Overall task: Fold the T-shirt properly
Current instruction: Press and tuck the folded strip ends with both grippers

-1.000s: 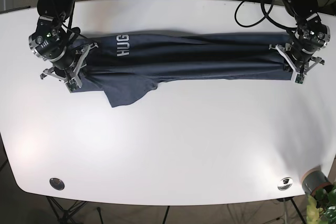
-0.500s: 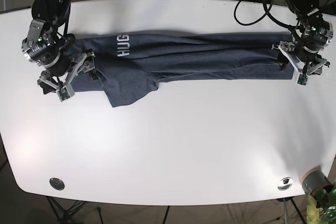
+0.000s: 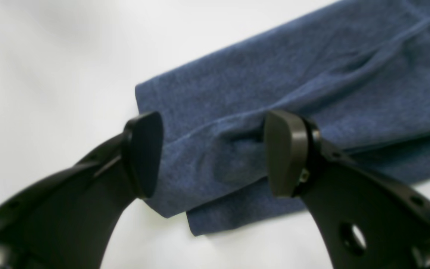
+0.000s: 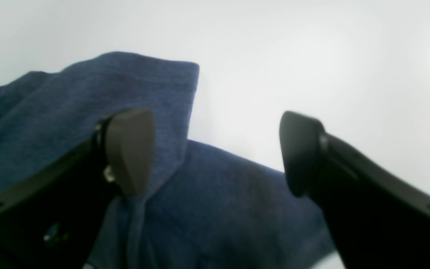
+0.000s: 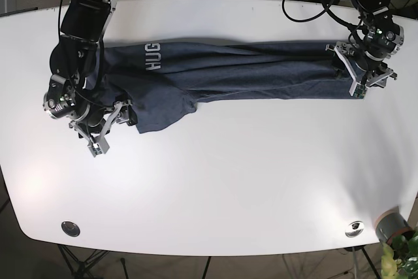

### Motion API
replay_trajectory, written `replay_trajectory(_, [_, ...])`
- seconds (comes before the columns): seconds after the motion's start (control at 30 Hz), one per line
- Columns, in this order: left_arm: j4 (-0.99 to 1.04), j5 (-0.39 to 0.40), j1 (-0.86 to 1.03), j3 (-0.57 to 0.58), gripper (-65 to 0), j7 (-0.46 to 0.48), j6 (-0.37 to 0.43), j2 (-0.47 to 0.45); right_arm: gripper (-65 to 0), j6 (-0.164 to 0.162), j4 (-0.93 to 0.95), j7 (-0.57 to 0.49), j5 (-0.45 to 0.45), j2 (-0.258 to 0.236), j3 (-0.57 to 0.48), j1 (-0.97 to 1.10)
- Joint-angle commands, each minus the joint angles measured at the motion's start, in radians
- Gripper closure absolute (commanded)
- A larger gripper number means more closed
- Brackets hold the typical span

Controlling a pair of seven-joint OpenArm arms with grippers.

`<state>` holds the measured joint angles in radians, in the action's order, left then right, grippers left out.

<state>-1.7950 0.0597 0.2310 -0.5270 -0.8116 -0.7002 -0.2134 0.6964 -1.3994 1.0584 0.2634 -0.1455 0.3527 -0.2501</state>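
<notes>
Lying lengthwise: T-shirt [image 5: 241, 70] on tabletop [image 5: 215, 181] | left gripper [image 3: 215, 153] spread over its 3 o'clock hem | right gripper [image 4: 215, 151] spread at its 9 o'clock end

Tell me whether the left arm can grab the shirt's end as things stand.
Probably yes. The left gripper is open, its jaws on either side of the shirt end, nothing between; whether it is low enough to pinch is unclear.

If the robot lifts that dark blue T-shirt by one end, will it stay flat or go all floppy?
Probably floppy: the dark blue knit T-shirt already lies in soft creases and loose folded layers. It likely would not slide away easily, since the fuzzy knit looks grippy. The open left gripper straddles one corner, so only that end would rise first.
</notes>
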Motion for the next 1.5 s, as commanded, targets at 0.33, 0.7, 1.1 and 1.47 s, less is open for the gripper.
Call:
replay_trajectory(0.33, [0.064,0.006,-0.006,-0.006,-38.5,0.022,0.002,-0.013,-48.2,0.002,0.160,-0.053,0.023,0.028,-0.076,-0.062])
replay_trajectory(0.7, [0.077,0.004,-0.008,-0.005,-38.5,0.024,0.002,-0.014,-22.8,0.002,0.165,-0.062,0.017,0.074,-0.088,-0.062])
replay_trajectory(1.1, [0.079,0.004,-0.008,-0.002,-38.5,0.024,0.002,-0.014,-2.7,0.002,-0.134,-0.039,0.024,0.076,-0.065,0.057])
replay_trajectory(1.47, [0.146,0.006,-0.014,-0.002,-38.5,0.027,0.002,-0.019,-2.7,0.002,-0.535,0.124,0.026,0.109,0.108,0.255])
